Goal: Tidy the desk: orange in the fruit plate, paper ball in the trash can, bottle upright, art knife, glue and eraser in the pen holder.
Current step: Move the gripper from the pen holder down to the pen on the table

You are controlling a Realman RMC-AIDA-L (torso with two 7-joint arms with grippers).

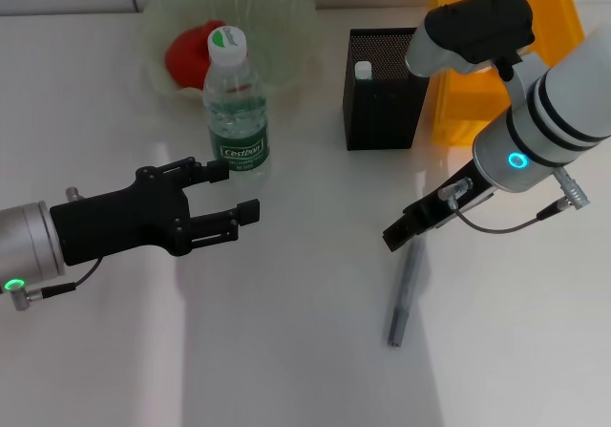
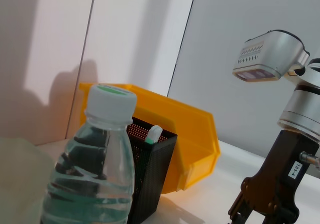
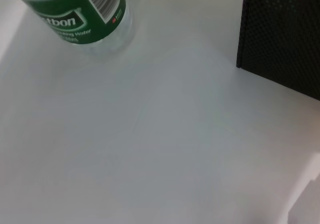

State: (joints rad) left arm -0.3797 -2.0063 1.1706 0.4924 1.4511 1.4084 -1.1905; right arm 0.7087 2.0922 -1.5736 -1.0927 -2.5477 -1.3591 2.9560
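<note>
Art knife (image 1: 405,291) lies flat on the desk, in front of the pen holder (image 1: 382,91). Right gripper (image 1: 410,224), fingers apart, hovers over its near end. Left gripper (image 1: 229,198), fingers apart, sits beside the upright bottle (image 1: 235,102); a sideways sweep could topple it.

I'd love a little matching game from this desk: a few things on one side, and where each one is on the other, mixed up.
Things:
1. bottle
2. art knife
3. glue
4. left hand

Places or states:
A. lying flat on the desk below the right hand
B. standing upright in front of the fruit plate
C. open, just in front of the bottle
D. inside the black pen holder

Pairs: 1-B, 2-A, 3-D, 4-C
</note>
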